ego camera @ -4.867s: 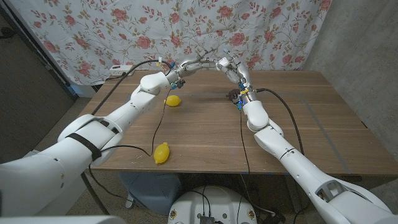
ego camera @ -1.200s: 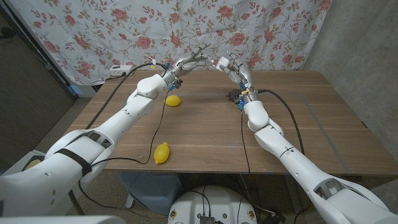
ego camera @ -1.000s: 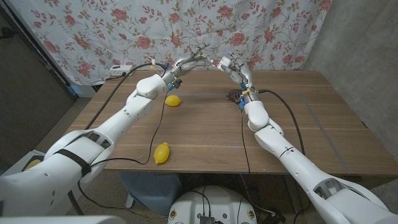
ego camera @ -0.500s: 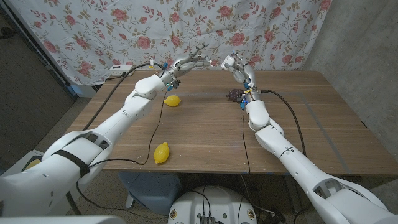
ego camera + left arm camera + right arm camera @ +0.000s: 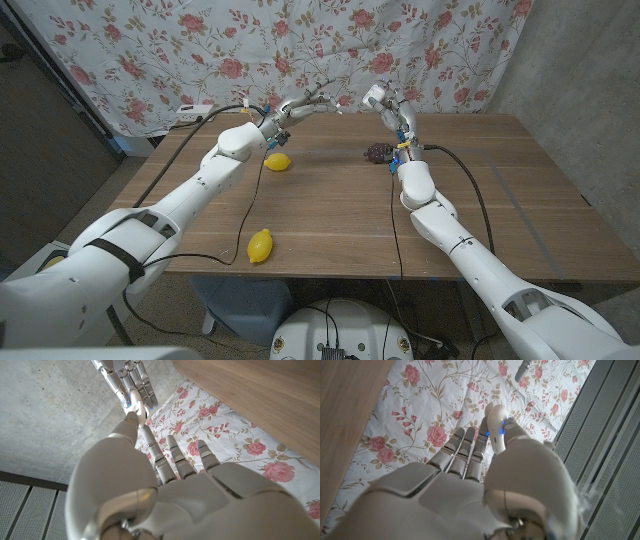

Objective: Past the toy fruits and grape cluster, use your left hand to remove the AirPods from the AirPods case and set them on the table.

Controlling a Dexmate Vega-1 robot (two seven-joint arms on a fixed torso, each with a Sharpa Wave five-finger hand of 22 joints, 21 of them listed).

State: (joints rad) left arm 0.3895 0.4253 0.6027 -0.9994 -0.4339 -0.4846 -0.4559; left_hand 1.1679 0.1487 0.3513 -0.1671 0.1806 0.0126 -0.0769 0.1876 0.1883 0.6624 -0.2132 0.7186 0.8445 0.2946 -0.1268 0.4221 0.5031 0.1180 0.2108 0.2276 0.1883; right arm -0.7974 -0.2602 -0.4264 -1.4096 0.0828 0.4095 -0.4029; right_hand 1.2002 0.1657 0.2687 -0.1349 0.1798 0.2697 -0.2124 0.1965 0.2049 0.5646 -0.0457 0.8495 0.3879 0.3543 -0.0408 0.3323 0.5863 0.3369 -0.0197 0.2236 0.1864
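Both hands are raised above the table's (image 5: 330,210) far edge, in front of the floral curtain. My right hand (image 5: 387,103) (image 5: 470,495) holds a small white thing, the AirPods case (image 5: 374,95), up by its fingertips. My left hand (image 5: 305,103) (image 5: 170,490) points toward it across a short gap, some fingers spread and the thumb and a finger drawn together. Whether an AirPod sits in that pinch is too small to tell. The left wrist view shows the right hand (image 5: 122,375) beyond my own fingers. The dark grape cluster (image 5: 376,152) lies below the right hand.
One yellow toy lemon (image 5: 279,162) lies under the left forearm and another (image 5: 260,245) lies near the table's front edge. Black cables trail across the tabletop from both arms. A white power strip (image 5: 195,109) sits at the far left corner.
The two hands, joined fingertip to fingertip earlier, have drawn apart. The right hand moved right with the case, and the left hand pulled back left.
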